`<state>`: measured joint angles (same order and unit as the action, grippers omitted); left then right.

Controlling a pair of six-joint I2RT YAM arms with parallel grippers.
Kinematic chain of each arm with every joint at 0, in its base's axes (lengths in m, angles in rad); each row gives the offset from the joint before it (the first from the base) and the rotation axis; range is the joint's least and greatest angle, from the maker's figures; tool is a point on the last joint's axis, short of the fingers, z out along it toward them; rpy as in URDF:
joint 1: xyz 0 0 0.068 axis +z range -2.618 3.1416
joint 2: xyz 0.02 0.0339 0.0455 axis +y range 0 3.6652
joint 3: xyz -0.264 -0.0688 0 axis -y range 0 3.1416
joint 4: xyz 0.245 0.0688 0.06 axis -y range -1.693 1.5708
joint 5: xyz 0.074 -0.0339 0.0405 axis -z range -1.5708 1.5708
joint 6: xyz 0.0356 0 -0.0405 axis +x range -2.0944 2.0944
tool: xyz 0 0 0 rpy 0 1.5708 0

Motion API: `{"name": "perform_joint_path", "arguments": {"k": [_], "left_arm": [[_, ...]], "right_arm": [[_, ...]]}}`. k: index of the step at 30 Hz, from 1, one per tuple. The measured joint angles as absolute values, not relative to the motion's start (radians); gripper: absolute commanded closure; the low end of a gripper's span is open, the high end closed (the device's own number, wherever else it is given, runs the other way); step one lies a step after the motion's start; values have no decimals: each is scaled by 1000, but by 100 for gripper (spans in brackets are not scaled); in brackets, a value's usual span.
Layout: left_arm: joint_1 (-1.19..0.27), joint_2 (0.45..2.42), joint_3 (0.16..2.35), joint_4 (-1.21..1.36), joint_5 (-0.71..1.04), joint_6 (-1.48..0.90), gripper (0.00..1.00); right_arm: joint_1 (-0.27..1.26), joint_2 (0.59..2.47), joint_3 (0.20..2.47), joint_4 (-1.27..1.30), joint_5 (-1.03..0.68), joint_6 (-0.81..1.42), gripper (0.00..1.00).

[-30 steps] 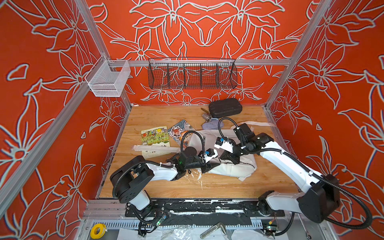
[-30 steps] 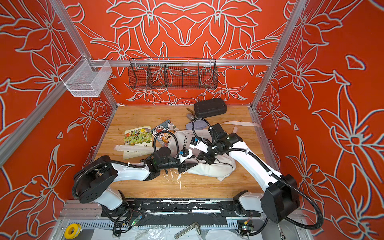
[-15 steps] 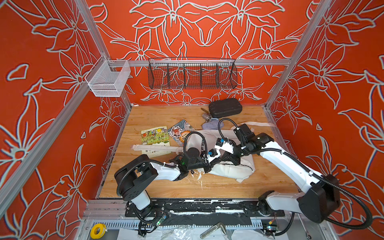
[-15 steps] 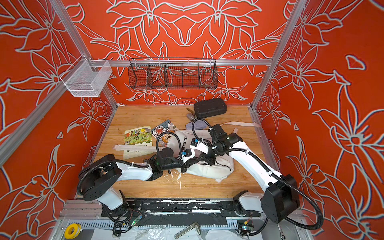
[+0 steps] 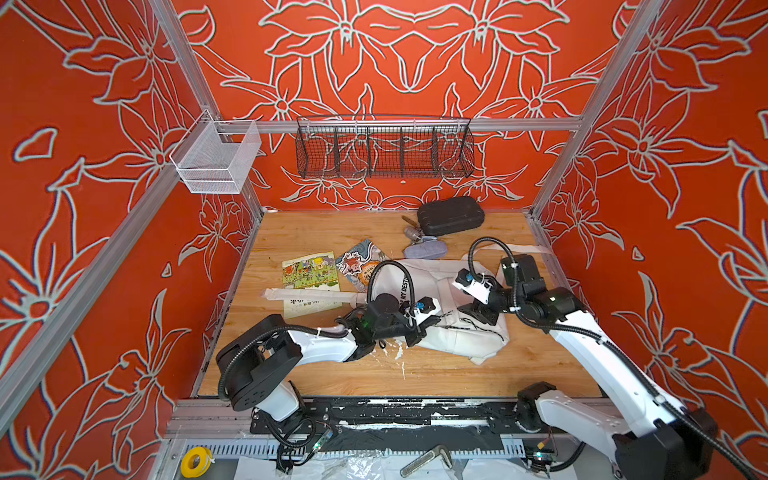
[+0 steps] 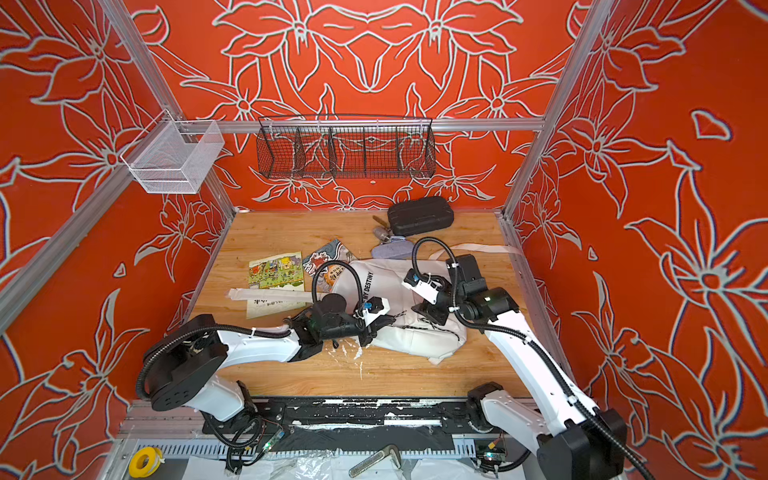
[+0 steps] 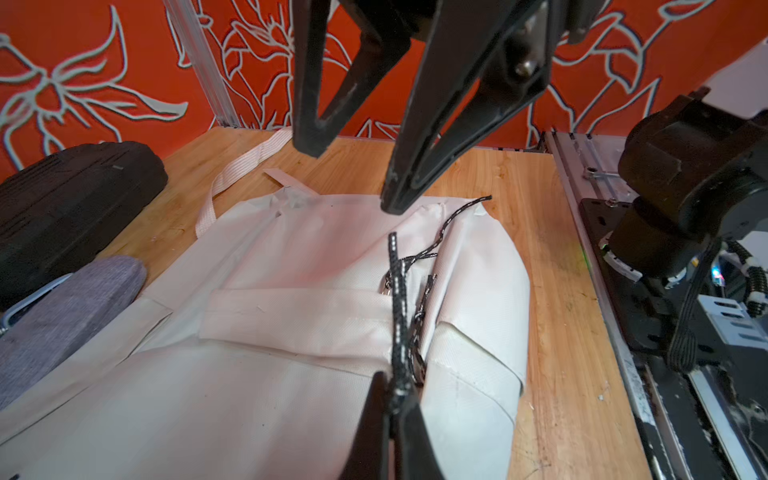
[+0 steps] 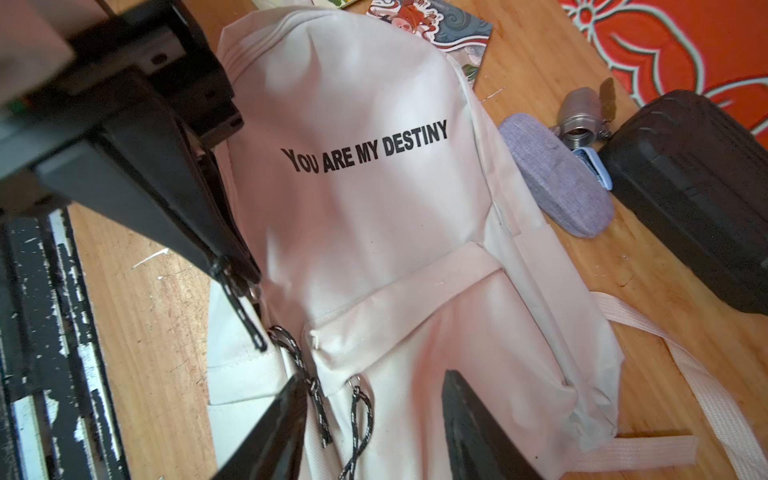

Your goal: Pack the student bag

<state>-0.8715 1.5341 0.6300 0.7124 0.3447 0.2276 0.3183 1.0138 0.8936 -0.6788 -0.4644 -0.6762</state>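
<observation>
On student bag (image 8: 374, 228) | left gripper (image 7: 395, 388) clamped on zipper cord (image 7: 397, 307) | right gripper (image 8: 374, 378) jaws apart, holding nothing

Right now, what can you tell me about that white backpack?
The white backpack looks like soft fabric, lying flat on the wooden table, front up, printed "YOU ARE MY DESTINY". It has a front pocket, black zipper cords and long straps. The left claw pinches one cord; the right claw hovers open above.
</observation>
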Motion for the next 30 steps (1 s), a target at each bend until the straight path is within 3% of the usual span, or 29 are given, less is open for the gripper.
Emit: {"name": "perform_joint_path", "arguments": {"k": [6, 13, 22, 30], "left_arm": [[-871, 1508, 632, 677, 295, 183, 100], [-870, 1493, 644, 646, 273, 114, 100], [-870, 1486, 668, 631, 272, 68, 100], [-868, 1486, 672, 627, 262, 43, 100]], "right_arm": [[318, 1013, 762, -635, -581, -717, 51], [325, 962, 595, -415, -646, -612, 50], [359, 978, 555, -209, -690, -523, 50], [363, 1005, 559, -246, -767, -551, 51]]}}
